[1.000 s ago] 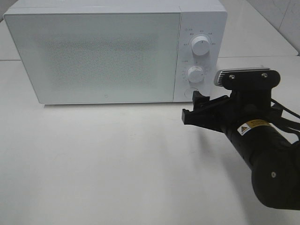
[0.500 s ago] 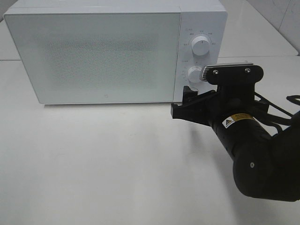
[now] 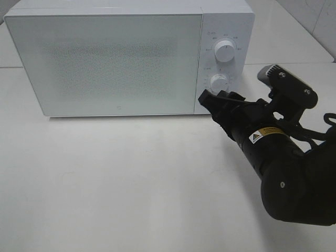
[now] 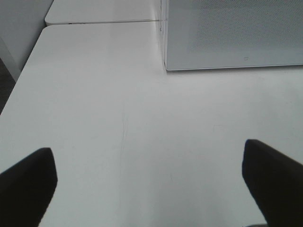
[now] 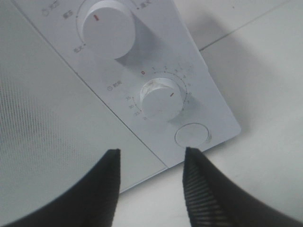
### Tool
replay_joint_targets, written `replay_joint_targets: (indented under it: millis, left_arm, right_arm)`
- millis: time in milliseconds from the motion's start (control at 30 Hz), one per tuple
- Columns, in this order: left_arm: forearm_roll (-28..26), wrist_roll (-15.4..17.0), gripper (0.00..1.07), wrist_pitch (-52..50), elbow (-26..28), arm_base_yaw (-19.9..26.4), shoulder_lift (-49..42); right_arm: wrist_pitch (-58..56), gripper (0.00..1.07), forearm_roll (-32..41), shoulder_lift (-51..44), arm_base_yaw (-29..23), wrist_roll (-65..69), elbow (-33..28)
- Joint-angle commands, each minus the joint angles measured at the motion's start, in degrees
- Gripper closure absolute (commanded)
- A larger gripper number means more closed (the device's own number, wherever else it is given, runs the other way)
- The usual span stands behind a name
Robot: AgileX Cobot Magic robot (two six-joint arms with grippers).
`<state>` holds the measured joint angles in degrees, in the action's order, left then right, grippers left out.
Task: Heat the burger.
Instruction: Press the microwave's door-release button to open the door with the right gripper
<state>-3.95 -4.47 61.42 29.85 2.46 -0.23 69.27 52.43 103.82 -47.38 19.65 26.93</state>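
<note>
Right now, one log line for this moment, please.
microwave door: shut | burger: not in view | right hand: open, near lower dial | left hand: open, above table

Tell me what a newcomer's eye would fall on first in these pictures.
The big white box-shaped microwave at the back of the white table, its frosted door shut, dominates the scene. Next comes the black right gripper on its bulky arm, poised with jaws apart just in front of the control panel, near the lower white round dial and the round white button beneath it.
</note>
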Motion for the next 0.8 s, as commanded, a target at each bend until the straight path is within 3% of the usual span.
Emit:
replay_joint_targets:
  millis: [33,400,800]
  left_arm:
    - [-0.1,0.2,0.07,0.1,-0.2,0.0,-1.0]
    - [-0.1,0.2,0.07,0.1,-0.2,0.0,-1.0]
    - [-0.1,0.2,0.07,0.1,-0.2,0.0,-1.0]
  right_arm:
    - [-1.0,0.81,-0.2,-0.1,-0.2,18.7,0.5]
    - [-4.2,1.07,-0.2,-0.1,-0.2,48.8,0.5]
    - [-5.4,1.07,1.8,1.4,0.1,53.6,1.5]
